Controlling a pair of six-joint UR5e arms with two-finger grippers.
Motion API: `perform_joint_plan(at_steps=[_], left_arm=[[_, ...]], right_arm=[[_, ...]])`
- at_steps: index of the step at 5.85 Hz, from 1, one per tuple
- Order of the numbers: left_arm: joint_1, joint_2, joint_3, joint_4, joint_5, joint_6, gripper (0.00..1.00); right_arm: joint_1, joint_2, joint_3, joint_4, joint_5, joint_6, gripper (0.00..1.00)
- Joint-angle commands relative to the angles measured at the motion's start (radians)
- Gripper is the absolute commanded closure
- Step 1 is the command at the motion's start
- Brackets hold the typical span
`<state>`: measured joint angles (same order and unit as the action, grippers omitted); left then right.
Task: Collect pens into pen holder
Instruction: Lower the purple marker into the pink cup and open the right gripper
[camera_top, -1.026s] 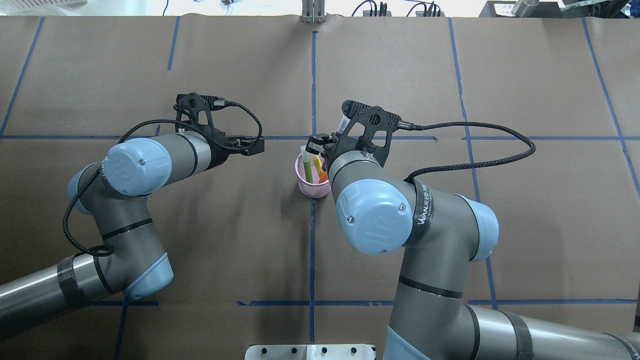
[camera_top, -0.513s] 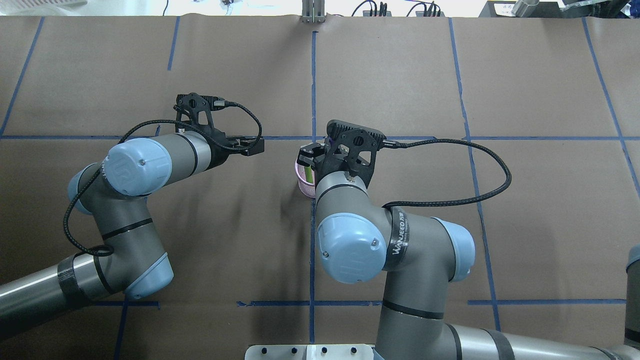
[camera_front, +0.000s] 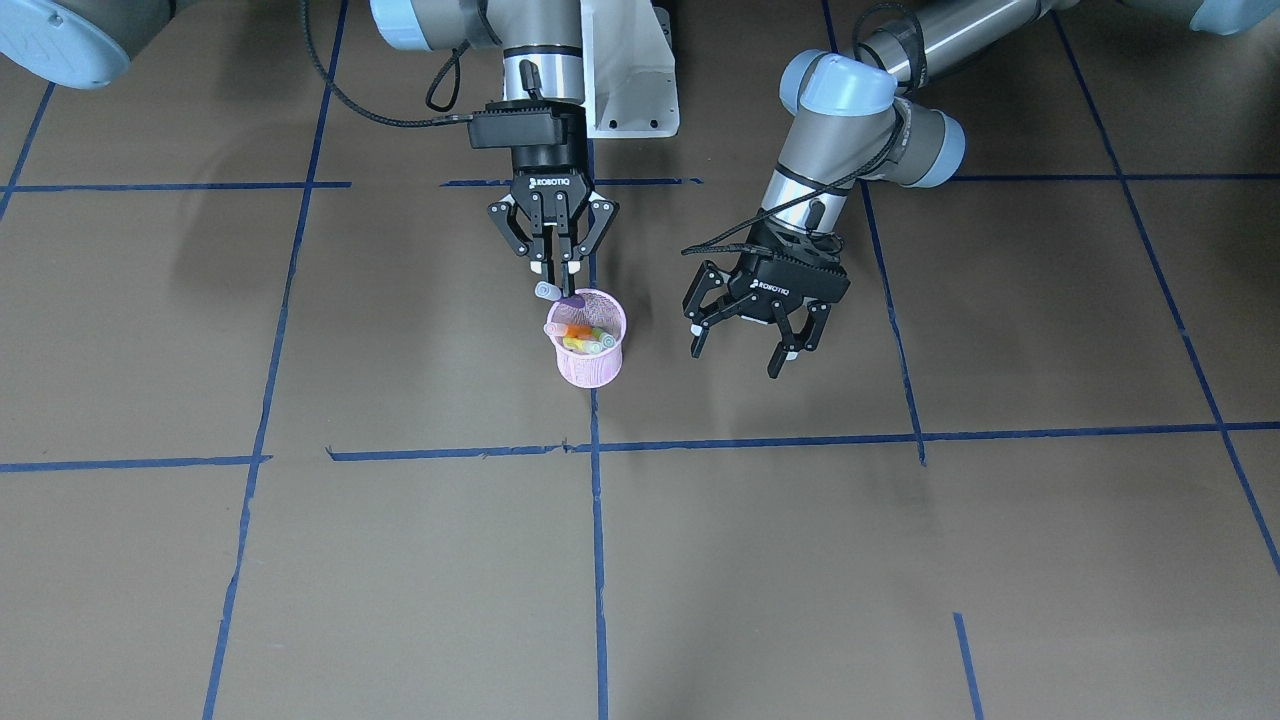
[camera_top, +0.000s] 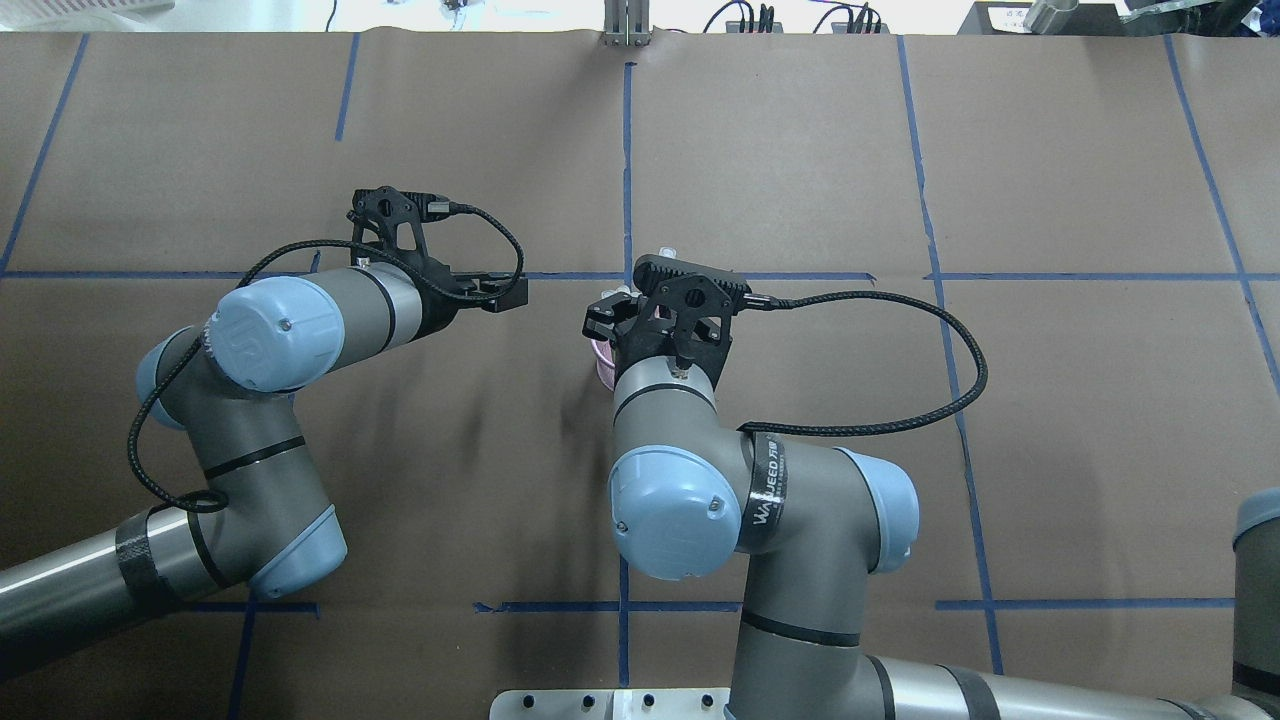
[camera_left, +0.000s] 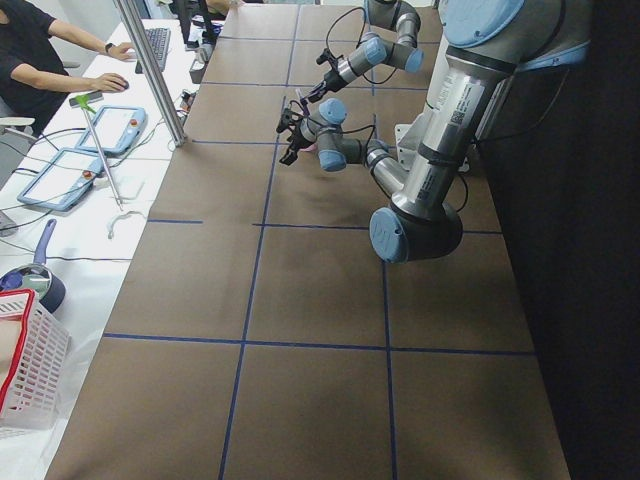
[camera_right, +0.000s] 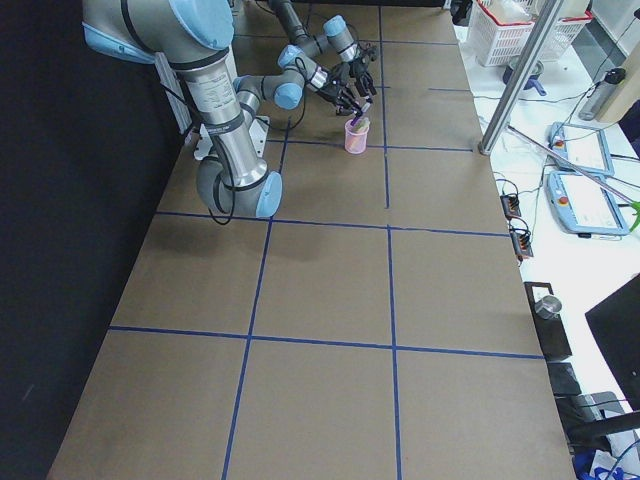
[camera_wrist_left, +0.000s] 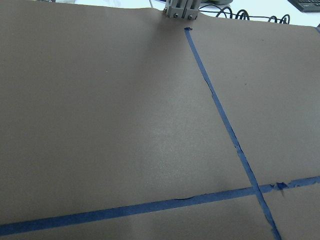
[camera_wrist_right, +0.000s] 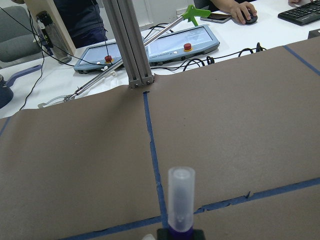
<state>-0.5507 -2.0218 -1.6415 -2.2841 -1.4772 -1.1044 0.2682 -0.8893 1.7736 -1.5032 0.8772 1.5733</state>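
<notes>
Presently right jaws pinch purple pen (camera_wrist_right: 180, 199) over pen holder (camera_front: 592, 368); left jaws apart.

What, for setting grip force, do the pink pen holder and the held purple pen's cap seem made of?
The pen holder: probably painted metal wire mesh, matte pink; a fine open lattice shows in its wall under a solid rim, though plastic cannot be ruled out. The cap of the purple pen: likely smooth translucent plastic; whitish, semi-clear, with soft highlights.
</notes>
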Motion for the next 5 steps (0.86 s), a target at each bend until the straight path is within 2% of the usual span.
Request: perform_joint_plan(at_steps=[1,2,3,5], left_arm=[[0.0,-0.001,0.0,0.0,0.0,0.0,0.0],[0.0,0.0,0.0,0.0,0.0,0.001,0.0],[0.0,0.0,-0.001,0.0,0.0,0.001,0.0],[-0.003,0.0,-0.004,-0.006,0.0,0.004,0.0]], right_arm=[[-0.004,0.013,-0.023,0.0,-0.009,0.001,0.8],[-0.006,0.013,-0.034,-0.002,-0.027,0.001,0.34],[-0.015,0.012,-0.045,0.0,-0.047,0.001,0.0],[-0.015,0.013,-0.01,0.001,-0.044,-0.006,0.0]])
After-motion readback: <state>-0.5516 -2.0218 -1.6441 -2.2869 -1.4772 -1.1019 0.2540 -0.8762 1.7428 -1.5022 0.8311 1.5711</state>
